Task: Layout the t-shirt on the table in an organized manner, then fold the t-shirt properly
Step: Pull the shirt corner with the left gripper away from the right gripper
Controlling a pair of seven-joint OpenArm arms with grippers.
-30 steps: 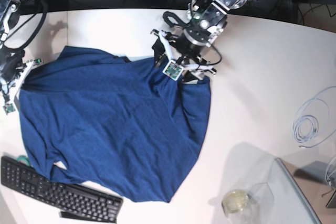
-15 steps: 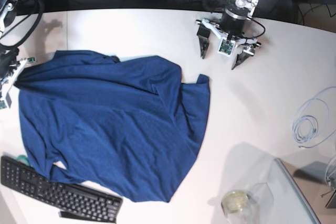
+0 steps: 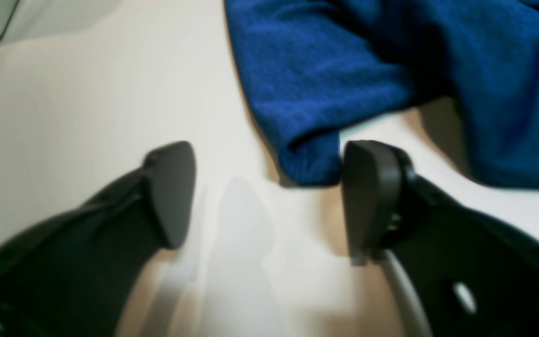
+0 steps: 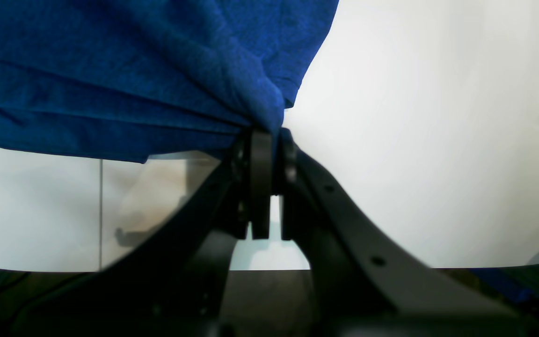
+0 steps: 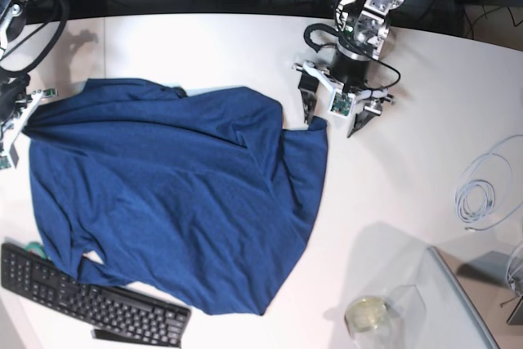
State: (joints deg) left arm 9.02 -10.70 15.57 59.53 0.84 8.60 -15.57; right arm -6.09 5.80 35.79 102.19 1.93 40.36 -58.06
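The keyboard (image 5: 90, 300) touches the t-shirt (image 5: 172, 194) hem and gets cut off at the picture's edge. Left wrist view is pretty blurry around the fingers (image 3: 372, 196).

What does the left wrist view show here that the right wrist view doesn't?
Only the left wrist view: the left pincer open, a corner of the t-shirt lying beside one finger, not gripped. Only the right wrist view: the right pincer shut on the shirt's bunched edge, plus the table's dark seam. Both: blue cloth on the white table.
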